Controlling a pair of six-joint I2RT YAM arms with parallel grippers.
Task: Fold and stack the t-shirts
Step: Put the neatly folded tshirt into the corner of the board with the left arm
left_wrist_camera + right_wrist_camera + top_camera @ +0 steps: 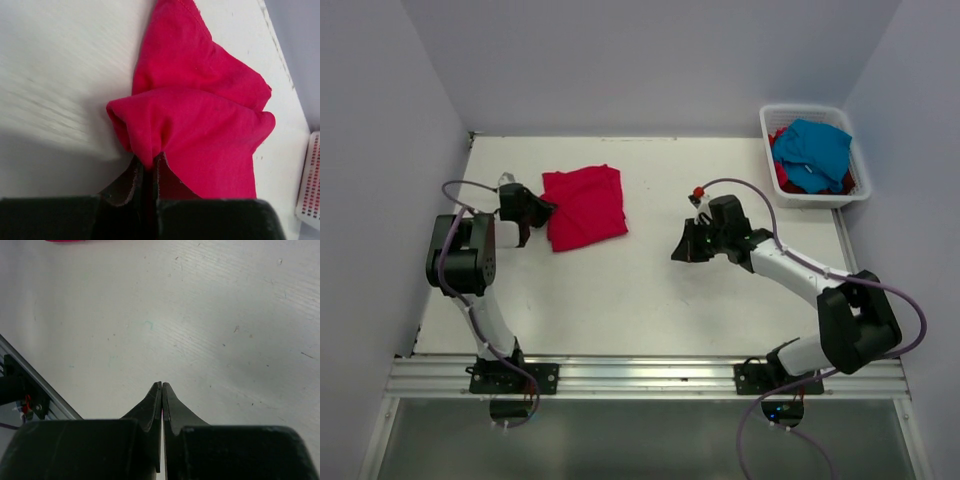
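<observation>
A folded crimson t-shirt (585,206) lies on the white table (650,290), left of centre. My left gripper (542,210) is shut on its left edge; the left wrist view shows a bunched fold of the red t-shirt (200,115) pinched between the jaws at my left gripper (149,162). My right gripper (678,250) hovers mid-table, shut with nothing in it; the right wrist view shows my right gripper (162,386) above bare table. A turquoise t-shirt (812,152) lies over red cloth (782,176) in the basket.
The white slatted basket (860,190) stands at the back right corner. Grey walls enclose the table on three sides. A metal rail (650,375) runs along the near edge with both arm bases on it. The basket's corner (310,190) shows in the left wrist view.
</observation>
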